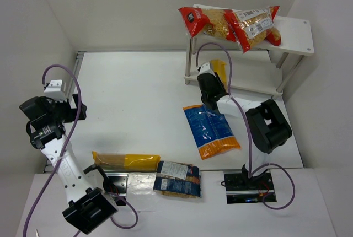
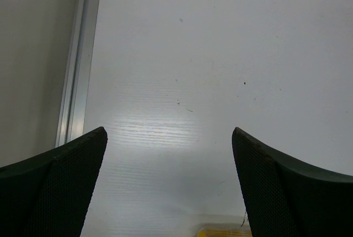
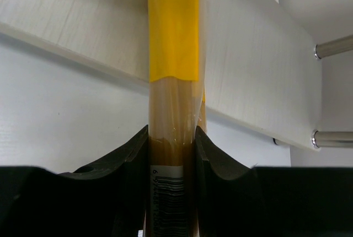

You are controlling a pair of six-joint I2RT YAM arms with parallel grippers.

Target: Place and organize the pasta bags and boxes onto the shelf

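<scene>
Stock as I read it from my screens, every place given from the shelf (image 1: pixel 295 33).

1. Table (image 1: pixel 138 93): white, walled; the shelf stands in its far right corner.
2. Shelf: white top board on thin legs, with a lower tier (image 1: pixel 251 80) beneath. The top board hides only part of the lower one from overhead.
3. Large blue-and-orange bag (image 1: pixel 212 132): flat on the table, near the front of the shelf, off it. The right arm crosses its far end.
4. Two clear red-ended bags: on the shelf's top board, left half, side by side and touching. The first red-ended bag (image 1: pixel 207 22) overhangs the left end; the second red-ended bag (image 1: pixel 253 25) lies tilted beside it.
5. Held spaghetti pack (image 3: pixel 172 55): at the shelf's front left, its yellow end over the lower tier. Whether it rests on the board I cannot tell; its near end is cut off in the wrist view.
6. Second spaghetti pack (image 1: pixel 127 161): well away from the shelf, at the table's near edge.
7. Small dark-blue pack (image 1: pixel 177 179): just right of the second spaghetti pack, equally far from the shelf.
8. Right gripper (image 3: pixel 172 154): pinching the held spaghetti pack between both pads.
9. Left gripper (image 2: pixel 168 138): farthest from the shelf, spread wide over bare table, holding nothing. A yellow sliver (image 2: pixel 220 230) at the bottom of its view is too cropped to name.
</scene>
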